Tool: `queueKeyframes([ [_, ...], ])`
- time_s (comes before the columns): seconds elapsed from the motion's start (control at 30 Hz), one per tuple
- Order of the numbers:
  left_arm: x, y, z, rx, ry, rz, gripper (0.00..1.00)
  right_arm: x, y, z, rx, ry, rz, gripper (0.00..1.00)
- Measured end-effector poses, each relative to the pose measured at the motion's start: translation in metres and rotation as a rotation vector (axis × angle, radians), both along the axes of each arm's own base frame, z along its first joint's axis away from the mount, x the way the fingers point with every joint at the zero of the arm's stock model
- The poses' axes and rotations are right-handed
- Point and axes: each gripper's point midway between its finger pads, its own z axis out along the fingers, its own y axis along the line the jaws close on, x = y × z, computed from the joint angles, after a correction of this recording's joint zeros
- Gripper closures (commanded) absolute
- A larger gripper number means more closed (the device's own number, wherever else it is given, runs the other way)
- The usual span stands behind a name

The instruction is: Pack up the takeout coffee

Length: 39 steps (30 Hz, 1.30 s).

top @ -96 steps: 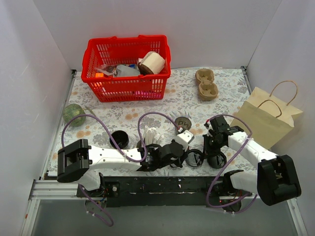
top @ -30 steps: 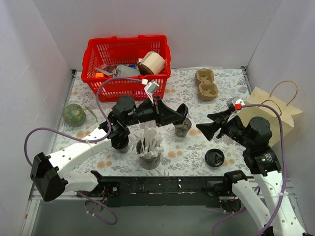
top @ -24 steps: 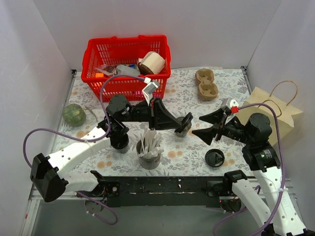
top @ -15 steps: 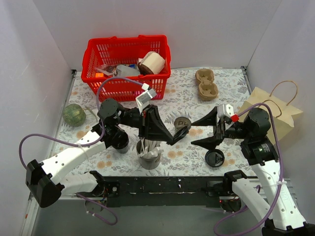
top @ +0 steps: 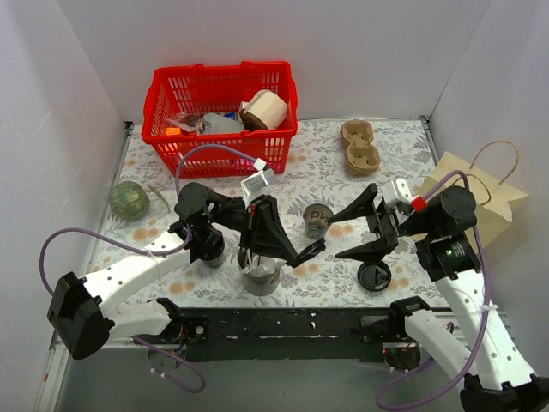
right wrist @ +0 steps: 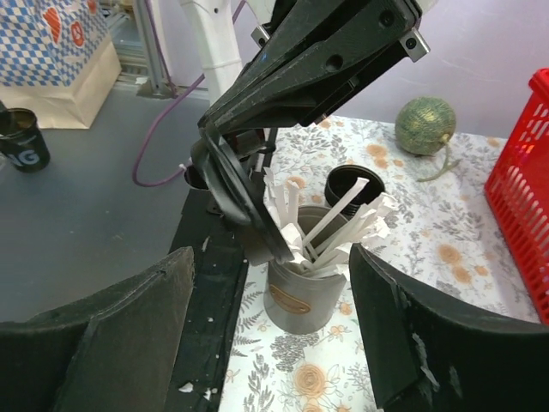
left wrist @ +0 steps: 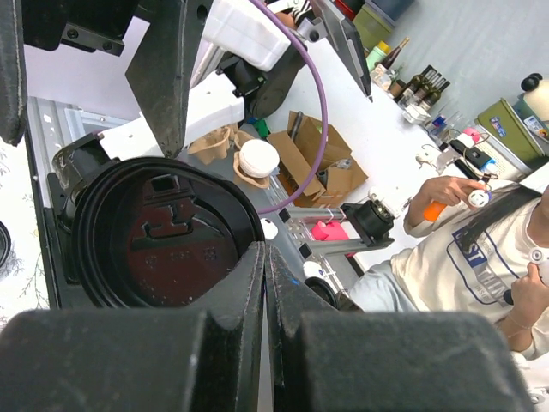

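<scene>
The left gripper (top: 310,251) is pinching shut on a flat round black plastic lid (left wrist: 163,232), gripping it by the rim so that it is hanging edge-on above the table. The right gripper (top: 352,230) is spreading its jaws wide and holding nothing; its mouth is facing the lid without touching it.

The left arm is reaching up from its base and across to the right, with its forearm passing over a grey metal tin of white sticks (right wrist: 287,296). The right arm is standing tall with its wrist bending leftward.

A second round black lid is lying flat on the floral tablecloth (top: 395,146) near the front edge. It is sitting below the right gripper in the overhead view and apart from the brown paper bag (top: 467,206).

A small grey cup (top: 317,221) between the two grippers is showing dark letters that look like "DL". The tin's oval label is too small to read.
</scene>
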Motion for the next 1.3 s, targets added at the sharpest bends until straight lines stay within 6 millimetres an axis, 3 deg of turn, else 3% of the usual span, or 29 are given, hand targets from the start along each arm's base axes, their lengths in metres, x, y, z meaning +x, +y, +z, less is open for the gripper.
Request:
queueKeyframes([
  [0.13, 0.003, -0.003, -0.002, 0.003, 0.018, -0.007, 1.0, 0.002, 0.007, -0.003, -0.012, 0.055, 0.039, 0.23],
  [0.43, 0.012, -0.012, -0.006, 0.004, 0.049, 0.005, 1.0, 0.002, 0.021, -0.02, -0.059, 0.169, 0.107, 0.4],
  [0.6, 0.017, -0.015, -0.002, -0.021, 0.045, 0.04, 1.0, 0.003, 0.025, -0.028, -0.081, 0.219, 0.103, 0.61],
  [0.83, 0.023, -0.017, -0.001, -0.037, 0.057, 0.077, 1.0, 0.004, 0.026, -0.032, -0.104, 0.303, 0.097, 0.71],
  [0.87, 0.023, -0.017, -0.001, -0.039, 0.058, 0.081, 0.89, 0.005, 0.027, -0.032, -0.105, 0.312, 0.091, 0.72],
  [0.9, 0.024, -0.017, 0.0, -0.04, 0.06, 0.088, 0.65, 0.006, 0.027, -0.032, -0.107, 0.325, 0.082, 0.73],
  [0.93, 0.026, -0.018, 0.0, -0.036, 0.064, 0.099, 0.49, 0.007, 0.027, -0.032, -0.11, 0.339, 0.073, 0.73],
  [1.0, 0.036, -0.021, -0.002, -0.031, 0.077, 0.162, 0.05, 0.011, 0.028, -0.031, -0.12, 0.375, 0.034, 0.75],
  [1.17, 0.075, -0.035, -0.022, 0.07, 0.165, 0.378, 0.02, 0.028, 0.029, -0.026, -0.136, 0.444, -0.115, 0.75],
  [1.3, 0.098, -0.032, -0.036, 0.135, 0.19, 0.545, 0.02, 0.046, 0.027, -0.039, -0.176, 0.533, -0.257, 0.75],
])
